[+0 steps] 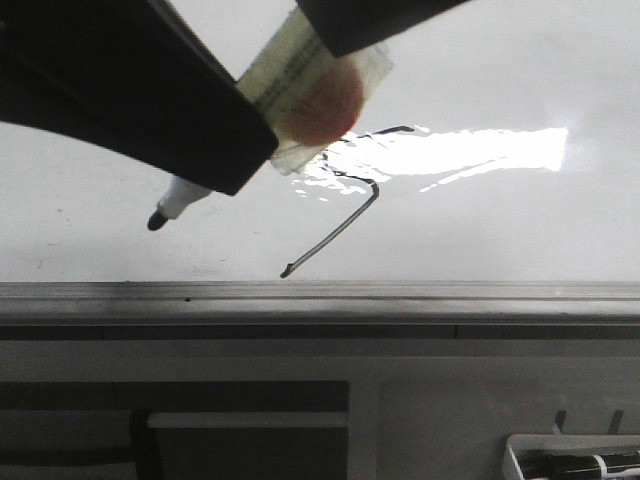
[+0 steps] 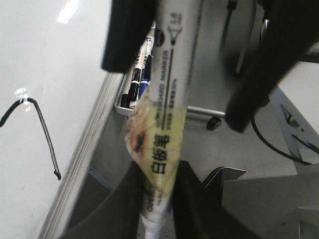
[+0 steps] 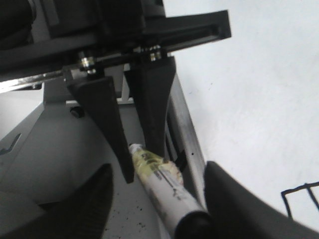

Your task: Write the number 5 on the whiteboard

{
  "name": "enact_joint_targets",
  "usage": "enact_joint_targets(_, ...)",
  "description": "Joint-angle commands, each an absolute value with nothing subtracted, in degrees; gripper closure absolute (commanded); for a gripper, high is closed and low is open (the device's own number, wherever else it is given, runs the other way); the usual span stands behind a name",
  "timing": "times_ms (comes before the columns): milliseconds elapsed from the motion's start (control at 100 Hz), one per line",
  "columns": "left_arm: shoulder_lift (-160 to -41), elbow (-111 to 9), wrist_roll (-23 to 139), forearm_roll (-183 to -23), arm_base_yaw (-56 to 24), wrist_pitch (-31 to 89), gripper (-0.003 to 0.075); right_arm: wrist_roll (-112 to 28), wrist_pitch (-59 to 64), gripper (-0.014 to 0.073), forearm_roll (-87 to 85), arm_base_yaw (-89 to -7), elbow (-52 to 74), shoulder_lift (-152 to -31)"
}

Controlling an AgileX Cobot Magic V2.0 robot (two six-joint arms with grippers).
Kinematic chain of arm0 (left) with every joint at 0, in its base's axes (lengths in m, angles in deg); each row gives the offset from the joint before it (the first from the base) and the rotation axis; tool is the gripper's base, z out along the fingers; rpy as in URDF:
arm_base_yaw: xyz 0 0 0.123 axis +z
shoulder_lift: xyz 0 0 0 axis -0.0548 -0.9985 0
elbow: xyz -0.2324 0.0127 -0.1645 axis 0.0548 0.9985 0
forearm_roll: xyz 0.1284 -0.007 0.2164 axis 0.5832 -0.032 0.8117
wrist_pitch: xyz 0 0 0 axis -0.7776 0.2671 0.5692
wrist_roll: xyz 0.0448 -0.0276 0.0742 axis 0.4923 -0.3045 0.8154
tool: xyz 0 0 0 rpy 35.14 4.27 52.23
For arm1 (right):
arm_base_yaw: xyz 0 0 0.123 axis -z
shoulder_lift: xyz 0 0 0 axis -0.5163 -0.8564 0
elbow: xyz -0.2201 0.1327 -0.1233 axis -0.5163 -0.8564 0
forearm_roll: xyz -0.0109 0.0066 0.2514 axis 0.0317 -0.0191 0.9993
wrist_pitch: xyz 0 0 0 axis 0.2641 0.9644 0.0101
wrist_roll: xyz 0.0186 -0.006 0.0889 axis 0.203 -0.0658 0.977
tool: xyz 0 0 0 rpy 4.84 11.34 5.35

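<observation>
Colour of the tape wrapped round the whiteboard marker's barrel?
Translucent yellowish tape with a reddish-brown smudge, on the white marker. Clearest in the left wrist view.

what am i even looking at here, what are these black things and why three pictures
This is a two-armed robot at a whiteboard. One picture looks forward over the board; the other two come from cameras on each arm's wrist, so the black shapes are the arms and their finger-like grippers seen up close. The left gripper is shut on a whiteboard marker wrapped in yellowish tape. The right gripper is open, its fingers on either side of that marker without pinching it. On the board is a thin black hand-drawn line figure, partly lost in glare. Below the board's grey edge rail, a tray holds spare markers.
</observation>
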State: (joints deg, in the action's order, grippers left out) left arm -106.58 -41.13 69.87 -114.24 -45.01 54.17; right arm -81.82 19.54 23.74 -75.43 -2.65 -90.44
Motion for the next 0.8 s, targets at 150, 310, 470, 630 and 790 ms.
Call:
enact_joint_targets(150,-105.8,-41.1,55.7,-115.4,-41.3,46.3,0.0741,-82.0,9.1,0.0106,25.6,-73.1,-0.5,-83.6)
enact_joint_targets(310,-105.9,-36.5,43.4,-115.6,-39.2,34.4,0.0741,-81.9,8.7,0.0354,26.5,-69.2,-1.7,-80.4)
enact_joint_targets(470,-106.3,-32.4,43.4,-119.3,-39.8,22.3,0.0741,-80.5,9.1,0.0659,26.8,-66.8,-3.1,-79.4)
enact_joint_targets(630,-108.4,-30.1,43.4,-126.9,-39.8,12.3,0.0741,-80.0,9.3,0.0654,26.8,-66.7,-4.0,-79.6)
enact_joint_targets(790,-112.0,-30.1,43.4,-129.3,-39.9,10.1,0.0741,-80.0,9.3,0.0654,26.8,-66.7,-4.4,-79.6)
